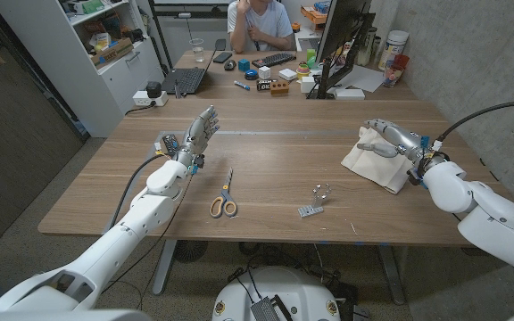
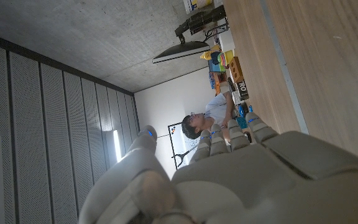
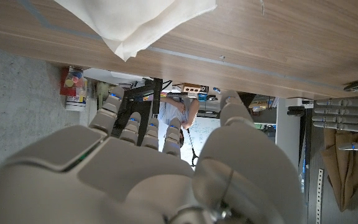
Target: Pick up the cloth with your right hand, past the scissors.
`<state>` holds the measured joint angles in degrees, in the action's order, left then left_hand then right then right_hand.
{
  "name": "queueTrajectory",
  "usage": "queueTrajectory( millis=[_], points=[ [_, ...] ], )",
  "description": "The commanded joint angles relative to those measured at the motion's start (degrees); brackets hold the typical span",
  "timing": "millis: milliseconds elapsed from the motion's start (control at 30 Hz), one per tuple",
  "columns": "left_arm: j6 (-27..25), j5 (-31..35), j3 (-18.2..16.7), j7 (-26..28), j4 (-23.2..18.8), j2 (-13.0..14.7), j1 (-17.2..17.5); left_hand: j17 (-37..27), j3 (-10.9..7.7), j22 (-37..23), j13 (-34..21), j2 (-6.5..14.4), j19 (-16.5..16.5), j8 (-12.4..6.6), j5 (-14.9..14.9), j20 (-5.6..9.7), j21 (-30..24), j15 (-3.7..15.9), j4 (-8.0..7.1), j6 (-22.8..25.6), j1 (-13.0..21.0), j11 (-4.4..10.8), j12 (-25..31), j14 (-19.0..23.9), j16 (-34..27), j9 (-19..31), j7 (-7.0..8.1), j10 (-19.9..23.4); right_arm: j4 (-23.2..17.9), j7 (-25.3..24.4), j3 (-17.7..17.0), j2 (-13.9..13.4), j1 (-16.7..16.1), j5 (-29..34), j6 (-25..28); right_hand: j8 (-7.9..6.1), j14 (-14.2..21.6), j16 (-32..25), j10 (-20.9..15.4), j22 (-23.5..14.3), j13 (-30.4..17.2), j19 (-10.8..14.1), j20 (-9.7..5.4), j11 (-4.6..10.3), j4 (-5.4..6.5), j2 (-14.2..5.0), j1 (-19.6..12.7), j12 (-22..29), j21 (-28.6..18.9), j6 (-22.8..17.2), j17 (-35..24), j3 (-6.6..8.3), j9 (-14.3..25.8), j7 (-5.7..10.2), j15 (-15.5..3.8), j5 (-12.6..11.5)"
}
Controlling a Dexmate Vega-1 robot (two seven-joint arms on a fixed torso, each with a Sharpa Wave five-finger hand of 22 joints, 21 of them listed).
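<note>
**Right hand above the cloth, left hand waiting level**

The cream, crumpled fabric cloth [image 1: 375,156] lies on the wooden tabletop [image 1: 266,165] toward the robot's right side, well apart from everything else on the near half. The right hand [image 1: 391,141] is over the cloth's far part, its fingers [image 1: 370,127] extended and reaching across the fabric; from the head view I cannot tell whether they are touching or pinching it. In the right wrist view the fingers point along the tabletop with gaps between them, and a corner of the cloth [image 3: 132,22] shows apart from the fingertips, so nothing seems to be held.

The pair of scissors with yellow and grey handles [image 1: 225,198] lies near the middle of the tabletop's front, blades pointing away from the robot. To their right sit a small clear ring-shaped item [image 1: 322,190] and a small grey flat piece [image 1: 310,211].

The left hand [image 1: 196,135] is held level beyond the scissors, fingers spread and holding nothing

A seated person [image 1: 259,25] is behind the far end of the tabletop
</note>
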<state>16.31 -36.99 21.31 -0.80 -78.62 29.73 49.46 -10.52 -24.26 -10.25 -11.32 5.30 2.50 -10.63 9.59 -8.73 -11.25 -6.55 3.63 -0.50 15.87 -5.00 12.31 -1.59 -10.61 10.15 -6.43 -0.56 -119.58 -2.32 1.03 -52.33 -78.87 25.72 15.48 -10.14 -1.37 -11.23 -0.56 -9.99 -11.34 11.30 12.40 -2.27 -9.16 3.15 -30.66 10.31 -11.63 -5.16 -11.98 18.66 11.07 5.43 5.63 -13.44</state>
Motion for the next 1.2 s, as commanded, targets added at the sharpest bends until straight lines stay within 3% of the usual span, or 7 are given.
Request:
queueTrajectory(
  millis=[33, 233, 400, 567, 833, 1067, 1200],
  points=[
    [0.4, -0.2, -0.4, 0.4, -0.2, 0.1, 0.8, -0.1, -0.19, -0.2, -0.3, 0.3, 0.0, -0.28, 0.4, -0.25, -0.3, -0.26, 0.41, 0.4, 0.2, -0.24, 0.2, -0.1, -0.3, 0.2, -0.03, -0.2, -2.5, 2.7, 1.3, -3.4, -0.3, 4.2, 6.0, 0.08, -0.6, -0.1, 1.9, -0.2, -0.4, 1.2, -0.01, -0.99, 0.35, 1.81, 0.3, 0.1, -0.3, 2.0, -0.1, -0.85, 0.3, -0.15, 1.29, -1.1],
    [0.6, 0.1, -0.6, 0.6, -0.8, 0.4, 1.0, -0.1, -0.19, -0.2, -0.3, 0.3, 0.0, -0.26, 0.4, -0.26, -0.3, -0.29, 0.47, 0.4, 0.1, -0.13, 0.2, -0.1, -0.3, 0.2, 0.03, -0.1, -3.4, 7.7, 5.4, -6.7, 2.9, 7.3, 12.1, 0.09, -3.5, 0.3, 7.5, -0.2, -0.4, 3.7, 0.11, -2.01, 0.61, 4.13, 0.7, -0.3, -0.6, 6.5, -0.1, -2.19, 0.3, -1.0, 3.89, -3.4],
    [0.7, -0.2, -0.8, 0.5, -1.0, 0.5, 1.2, -0.1, -0.19, -0.2, -0.3, 0.3, 0.0, -0.25, 0.4, -0.35, -0.3, -0.26, 0.5, 0.4, 0.1, -0.18, 0.2, -0.1, -0.3, 0.2, 0.0, -0.1, -2.5, 9.2, 4.6, -7.7, 3.3, 4.4, 11.6, -0.03, -3.9, 0.2, 8.1, -0.2, -0.5, 4.0, 0.15, -2.15, 0.62, 4.62, 0.7, -0.1, -0.5, 7.2, -0.1, -2.52, 0.3, -1.28, 4.43, -4.0],
    [0.7, -0.1, -0.9, 1.0, -1.2, 0.6, 1.6, -0.1, -0.2, -0.2, -0.3, 0.3, -0.1, -0.27, 0.4, -0.44, -0.3, -0.24, 0.53, 0.5, 0.1, -0.16, 0.2, -0.1, -0.3, 0.2, 0.08, -0.1, -3.7, 14.1, 5.8, -11.0, 5.1, 5.0, 15.1, -0.18, -3.6, 0.0, 8.0, -0.2, -0.5, 4.3, 0.14, -2.16, 0.66, 4.99, 0.8, 0.1, -0.5, 7.3, -0.1, -2.8, 0.3, -1.34, 4.84, -4.3],
    [0.7, -0.2, -1.0, 1.3, -1.6, 0.6, 2.2, -0.1, -0.21, -0.2, -0.3, 0.3, -0.1, -0.29, 0.4, -0.56, -0.3, -0.29, 0.59, 0.6, 0.1, -0.12, 0.2, 0.0, -0.4, 0.2, 0.07, -0.1, -4.0, 19.1, 7.1, -14.0, 6.4, 3.9, 18.3, -0.08, -6.1, 0.4, 10.5, -0.2, -0.4, 5.3, 0.21, -2.94, 0.91, 6.41, 1.5, 0.1, -0.3, 9.6, 0.1, -4.46, 0.2, -2.08, 5.49, -5.9],
    [0.7, 0.0, -1.0, 1.8, -1.9, 0.6, 2.3, -0.1, -0.23, -0.2, -0.3, 0.3, -0.1, -0.21, 0.4, -0.84, -0.3, -0.31, 0.64, 0.4, 0.0, -0.02, 0.2, 0.0, -0.3, 0.2, 0.12, -0.1, -3.8, 24.6, 12.9, -18.0, 11.5, 4.7, 19.7, 0.22, -7.6, 0.4, 13.2, -0.2, -0.3, 5.9, 0.21, -3.39, 1.15, 6.55, 1.9, 0.0, -0.1, 13.0, 0.2, -5.74, 0.1, -3.02, 6.01, -7.1],
    [0.6, -0.1, -0.9, 1.7, -2.1, 0.5, 2.4, -0.1, -0.25, -0.2, -0.3, 0.3, -0.1, -0.22, 0.4, -0.91, -0.3, -0.33, 0.68, 0.5, 0.0, -0.08, 0.2, 0.1, -0.4, 0.2, 0.12, -0.1, -3.7, 24.7, 15.1, -19.7, 13.2, 4.3, 19.4, 0.25, -8.1, 0.4, 13.8, -0.2, -0.3, 6.2, 0.19, -3.5, 1.18, 6.47, 1.9, -0.1, -0.1, 13.8, 0.2, -5.97, 0.1, -3.0, 6.0, -7.4]
  ],
)
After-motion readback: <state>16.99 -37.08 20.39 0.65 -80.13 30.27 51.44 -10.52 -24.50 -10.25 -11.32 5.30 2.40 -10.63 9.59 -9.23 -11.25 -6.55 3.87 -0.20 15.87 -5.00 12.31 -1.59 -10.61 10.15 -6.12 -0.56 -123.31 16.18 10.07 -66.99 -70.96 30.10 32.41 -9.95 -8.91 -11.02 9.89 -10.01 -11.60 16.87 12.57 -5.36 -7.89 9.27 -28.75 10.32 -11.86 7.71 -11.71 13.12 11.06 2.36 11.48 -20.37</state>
